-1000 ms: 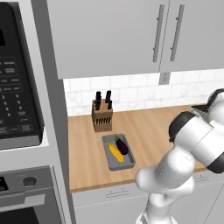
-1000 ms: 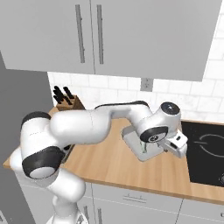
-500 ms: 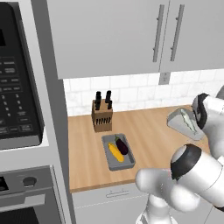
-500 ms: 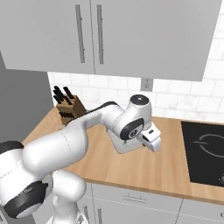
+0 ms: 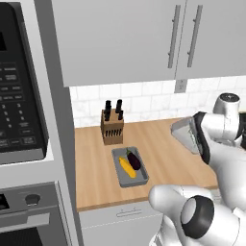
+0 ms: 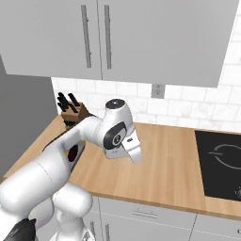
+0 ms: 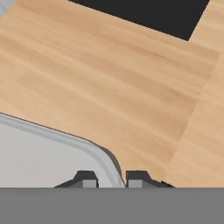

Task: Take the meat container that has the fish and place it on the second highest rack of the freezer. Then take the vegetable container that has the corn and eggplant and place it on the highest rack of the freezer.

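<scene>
Hand (image 7: 109, 179) pinches grey tray rim (image 7: 65, 140); left base: corn (image 5: 127, 166), eggplant (image 5: 134, 160).

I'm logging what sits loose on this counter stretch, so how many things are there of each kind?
Grey trays: 2, one on the counter, one held at its rim by the gripper
Vegetables: 2, the corn and the eggplant
Knife block: 1
Total: 5
</scene>
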{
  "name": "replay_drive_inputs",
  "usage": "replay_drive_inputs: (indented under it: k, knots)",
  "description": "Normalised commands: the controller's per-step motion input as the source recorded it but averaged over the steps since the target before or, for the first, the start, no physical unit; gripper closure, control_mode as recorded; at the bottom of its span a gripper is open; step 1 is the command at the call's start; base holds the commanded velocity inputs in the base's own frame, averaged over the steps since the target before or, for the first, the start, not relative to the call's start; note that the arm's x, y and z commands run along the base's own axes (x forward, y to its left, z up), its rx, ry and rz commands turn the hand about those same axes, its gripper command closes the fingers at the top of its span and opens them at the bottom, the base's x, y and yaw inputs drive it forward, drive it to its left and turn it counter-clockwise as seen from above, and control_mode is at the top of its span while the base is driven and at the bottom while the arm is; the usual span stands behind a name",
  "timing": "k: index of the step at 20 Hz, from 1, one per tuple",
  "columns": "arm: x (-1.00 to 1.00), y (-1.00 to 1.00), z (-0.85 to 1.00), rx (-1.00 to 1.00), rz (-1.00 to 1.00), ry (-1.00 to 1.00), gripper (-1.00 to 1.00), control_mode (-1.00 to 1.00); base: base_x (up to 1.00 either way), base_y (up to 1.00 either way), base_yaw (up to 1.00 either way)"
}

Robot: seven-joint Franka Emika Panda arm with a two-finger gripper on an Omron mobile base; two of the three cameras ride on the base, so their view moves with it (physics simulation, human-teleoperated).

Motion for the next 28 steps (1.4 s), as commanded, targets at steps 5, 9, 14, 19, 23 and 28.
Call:
replay_drive_inputs:
  k: [5, 9, 14, 19, 23, 28]
  knots:
    - [-0.11, 0.08, -0.07, 0.17, -0.04, 0.00, 1.00, -1.00, 0.00, 0.00, 0.00]
    - [-0.04, 0.18, -0.05, 0.22, 0.00, -0.03, 1.00, -1.00, 0.00, 0.00, 0.00]
    - [0.00, 0.54, -0.15, 0.14, 0.00, -0.10, 1.00, -1.00, 0.00, 0.00, 0.00]
    - [-0.29, 0.67, 0.27, 0.03, 0.00, -0.07, 1.00, -1.00, 0.00, 0.00, 0.00]
    - [-0.52, 0.13, 0.82, 0.00, 0.10, 0.00, 1.00, -1.00, 0.00, 0.00, 0.00]
    - [-0.70, 0.00, 0.73, -0.05, 0.23, 0.01, 1.00, -1.00, 0.00, 0.00, 0.00]
